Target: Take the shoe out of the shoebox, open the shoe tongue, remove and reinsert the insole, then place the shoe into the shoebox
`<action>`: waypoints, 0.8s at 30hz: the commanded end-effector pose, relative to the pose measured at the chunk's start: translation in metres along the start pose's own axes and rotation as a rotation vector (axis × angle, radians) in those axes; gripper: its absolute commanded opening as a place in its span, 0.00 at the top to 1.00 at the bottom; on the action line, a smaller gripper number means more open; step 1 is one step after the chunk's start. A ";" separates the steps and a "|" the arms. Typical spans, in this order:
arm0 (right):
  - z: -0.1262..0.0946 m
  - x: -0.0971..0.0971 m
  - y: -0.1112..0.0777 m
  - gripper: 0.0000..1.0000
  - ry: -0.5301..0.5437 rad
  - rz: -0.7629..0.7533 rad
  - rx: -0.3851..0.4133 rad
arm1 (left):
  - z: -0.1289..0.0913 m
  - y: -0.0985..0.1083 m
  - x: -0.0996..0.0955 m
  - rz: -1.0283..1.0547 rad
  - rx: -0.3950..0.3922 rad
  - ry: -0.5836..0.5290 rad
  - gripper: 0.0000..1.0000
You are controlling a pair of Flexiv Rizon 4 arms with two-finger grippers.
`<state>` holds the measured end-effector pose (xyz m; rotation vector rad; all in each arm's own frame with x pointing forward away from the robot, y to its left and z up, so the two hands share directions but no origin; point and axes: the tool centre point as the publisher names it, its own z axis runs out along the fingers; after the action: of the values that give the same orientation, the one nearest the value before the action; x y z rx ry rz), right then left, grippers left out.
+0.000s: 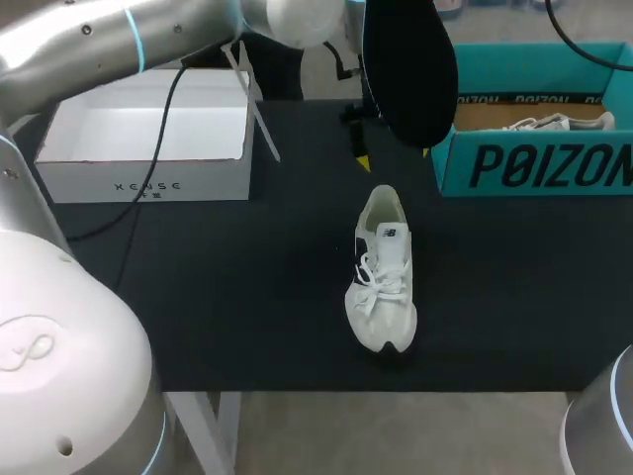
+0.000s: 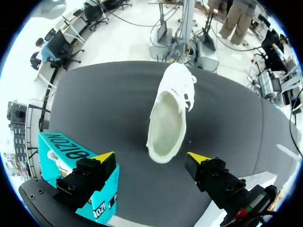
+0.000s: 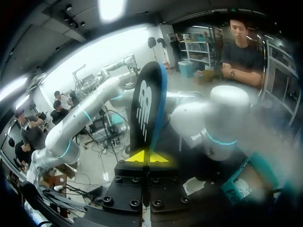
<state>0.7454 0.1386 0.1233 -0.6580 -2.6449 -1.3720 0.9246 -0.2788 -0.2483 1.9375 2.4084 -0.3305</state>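
A white sneaker [image 1: 383,275] lies on the black table [image 1: 247,297], toe toward the front edge. In the left wrist view the sneaker [image 2: 168,118] sits ahead of my left gripper [image 2: 150,157], whose fingers are open and hold nothing; the shoe's mouth faces the camera. In the head view the left gripper [image 1: 394,153] hangs above the table just behind the shoe's heel. My right gripper [image 3: 149,156] is shut on a black insole [image 3: 147,106] with a blue edge, holding it upright. The same insole [image 1: 410,69] is raised over the table's back, with the right gripper out of the head view.
A teal shoebox [image 1: 539,163] stands at the back right with another white shoe [image 1: 554,122] inside; it also shows beside the left gripper [image 2: 71,156]. An open white box [image 1: 148,143] sits at the back left. A black cable [image 1: 148,178] drapes from the left arm.
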 end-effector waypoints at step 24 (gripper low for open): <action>0.001 -0.001 0.002 1.00 0.002 0.000 0.003 | -0.002 -0.007 0.020 -0.009 -0.022 -0.471 0.00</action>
<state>0.7454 0.1386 0.1234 -0.6580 -2.6448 -1.3721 0.9163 -0.2620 -0.2493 1.6241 2.1572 -0.6406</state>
